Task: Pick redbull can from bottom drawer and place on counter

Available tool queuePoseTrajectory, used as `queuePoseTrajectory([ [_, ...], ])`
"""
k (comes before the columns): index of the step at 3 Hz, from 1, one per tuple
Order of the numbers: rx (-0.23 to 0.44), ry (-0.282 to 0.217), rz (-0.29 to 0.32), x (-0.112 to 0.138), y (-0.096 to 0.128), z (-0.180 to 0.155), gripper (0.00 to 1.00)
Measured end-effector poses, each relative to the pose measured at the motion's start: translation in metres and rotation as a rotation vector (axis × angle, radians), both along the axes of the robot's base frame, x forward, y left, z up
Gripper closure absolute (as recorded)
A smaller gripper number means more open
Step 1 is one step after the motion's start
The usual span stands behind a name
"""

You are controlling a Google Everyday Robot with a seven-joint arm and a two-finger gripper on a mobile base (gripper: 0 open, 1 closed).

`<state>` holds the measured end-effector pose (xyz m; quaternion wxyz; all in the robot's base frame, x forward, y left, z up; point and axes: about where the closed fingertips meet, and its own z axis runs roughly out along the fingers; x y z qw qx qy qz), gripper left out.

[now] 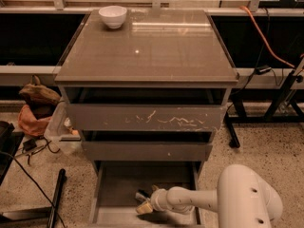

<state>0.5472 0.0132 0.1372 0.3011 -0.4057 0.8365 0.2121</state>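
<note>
The bottom drawer (118, 184) of the cabinet is pulled open, and its flat grey-brown floor shows. My gripper (144, 202) reaches into it from the right, low over the floor near the front middle. A small dark, partly shiny object (141, 195) lies right at the gripper's tip. It may be the redbull can, but I cannot tell for sure, nor whether it is held. The counter (156, 46) is the glossy grey-brown top slab, reflecting light.
A white bowl (113, 16) stands at the counter's back left corner. The scratched top drawer (147, 118) and the middle drawer (147, 151) are slightly open. Bags (38, 106) and cables (28, 175) lie on the floor at left. An orange cable (266, 37) and a black stand (285, 94) are at right.
</note>
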Motion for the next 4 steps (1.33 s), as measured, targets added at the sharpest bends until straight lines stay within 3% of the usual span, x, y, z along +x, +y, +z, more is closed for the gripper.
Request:
queuePoseTrajectory([
  [3, 0.0, 0.0, 0.0, 0.0, 0.0, 0.0, 0.88],
  [4, 0.059, -0.017, 0.003, 0.001, -0.009, 0.045, 1.0],
])
